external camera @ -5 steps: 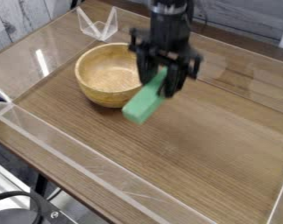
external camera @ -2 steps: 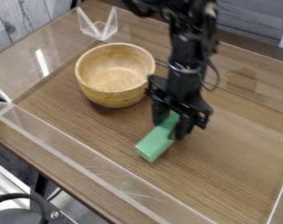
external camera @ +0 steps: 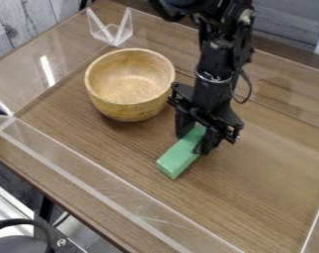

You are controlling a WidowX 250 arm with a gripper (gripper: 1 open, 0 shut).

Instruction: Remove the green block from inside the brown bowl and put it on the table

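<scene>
The green block (external camera: 181, 158) lies tilted right of the brown bowl (external camera: 128, 85), its lower end on the table (external camera: 254, 188). My gripper (external camera: 205, 134) points straight down over the block's upper end and is shut on it, a black finger on each side. The bowl's pale inside has nothing in it. The arm hides the top of the block.
A clear folded plastic piece (external camera: 109, 27) stands at the back left behind the bowl. Clear acrylic walls (external camera: 69, 163) border the tabletop on the near-left side and at the back. Black cables show at the bottom left corner.
My gripper has come down and to the right, away from the bowl's rim, carrying the green block. The block hung in the air before; now its lower end rests on the table.
</scene>
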